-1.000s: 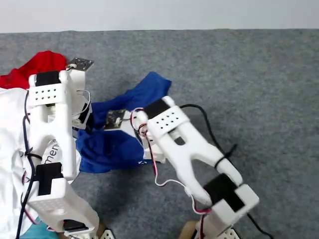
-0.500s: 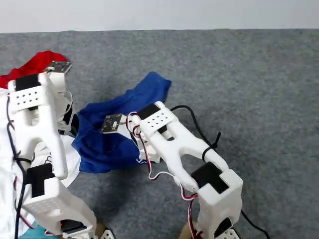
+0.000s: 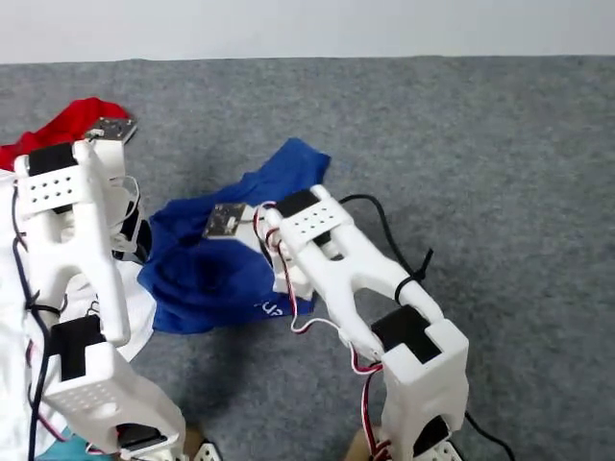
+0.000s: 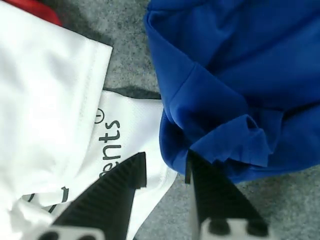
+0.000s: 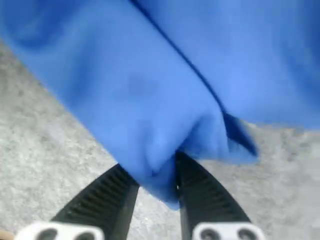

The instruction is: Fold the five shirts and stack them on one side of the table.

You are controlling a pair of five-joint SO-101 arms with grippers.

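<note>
blue shirt point(image 3: 216, 274): crumpled and unfolded on the counter point(image 3: 480, 144), left of its middle, one edge touching the white shirt point(image 4: 50, 100).
right end effector point(image 5: 152, 180): clenched on a bunched fold of the blue shirt, likely to drag it flat.
left end effector point(image 4: 165, 170): released, fingers apart over the blue hem, seemingly placed for a second hold.
white shirt: at the counter's left edge.
red shirt point(image 3: 67, 130): far left corner, unfolded.

Soft, even overhead light washes the gray table point(image 3: 500, 192); a faint shadow pools beneath the blue shirt point(image 3: 211, 279) toward 7 o'clock, while the white shirt point(image 4: 45, 85) reads brightest.
</note>
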